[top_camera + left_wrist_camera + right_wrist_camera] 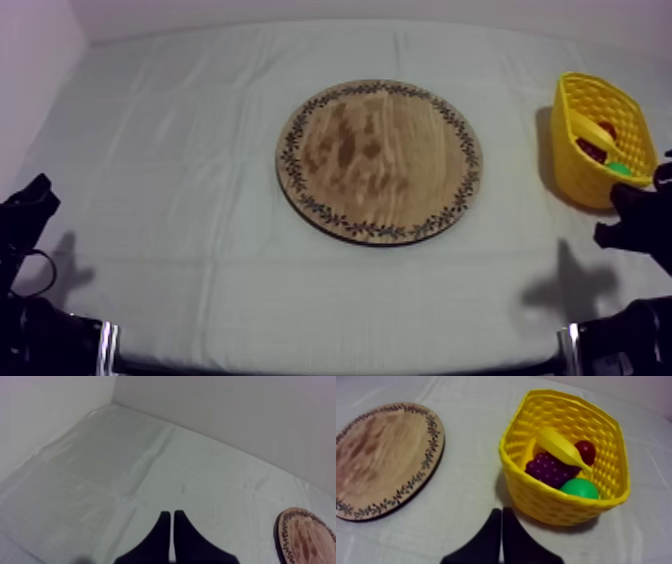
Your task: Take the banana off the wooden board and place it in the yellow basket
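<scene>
The round wooden board (379, 159) with its patterned rim lies bare at the table's middle; its edge also appears past my left gripper (173, 517) as the board (306, 538), and beside the basket as the board (381, 456). The banana (561, 448) lies inside the yellow basket (556, 501), across a bunch of grapes (550, 469), a small red fruit (586, 451) and a green pear (578, 488). In the top view the banana (590, 127) slants across the basket (580, 170) at the right. My right gripper (502, 516) is shut, just short of the basket's near wall. My left gripper is shut over bare cloth.
The right arm (640, 225) is raised at the right edge, next to the basket. The left arm (25, 215) sits low at the left edge. Walls close the table at the back and left.
</scene>
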Robot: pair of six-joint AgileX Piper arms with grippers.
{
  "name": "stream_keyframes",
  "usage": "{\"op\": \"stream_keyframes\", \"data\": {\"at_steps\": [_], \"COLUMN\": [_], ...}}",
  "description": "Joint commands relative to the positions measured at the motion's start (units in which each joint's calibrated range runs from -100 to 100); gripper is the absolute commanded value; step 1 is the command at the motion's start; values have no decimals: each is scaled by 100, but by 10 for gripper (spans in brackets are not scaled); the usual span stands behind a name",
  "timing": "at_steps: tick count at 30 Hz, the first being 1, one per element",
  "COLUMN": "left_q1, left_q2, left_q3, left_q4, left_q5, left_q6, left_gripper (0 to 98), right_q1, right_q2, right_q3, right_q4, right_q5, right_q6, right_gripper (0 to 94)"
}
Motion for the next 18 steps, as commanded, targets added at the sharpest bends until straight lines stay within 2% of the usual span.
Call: {"op": "stream_keyframes", "data": {"at_steps": [1, 4, 11, 18], "left_q1": [-2, -2, -2, -2], "left_q2": [2, 2, 2, 2], "left_q3": [3, 3, 3, 3], "left_q4": [-1, -1, -1, -1], "left_q5": [0, 0, 0, 0], "left_q6": [0, 0, 0, 0], "left_gripper": [1, 1, 1, 1], "right_q1": [-93, -166, -420, -579], "right_q2": [-350, -510, -586, -600], "right_q3": [56, 122, 279, 304], "right_q4": [37, 55, 74, 79], "right_q5": [-5, -77, -380, -458], "right_q6": [-259, -201, 300, 326], "right_gripper": [3, 3, 3, 3]}}
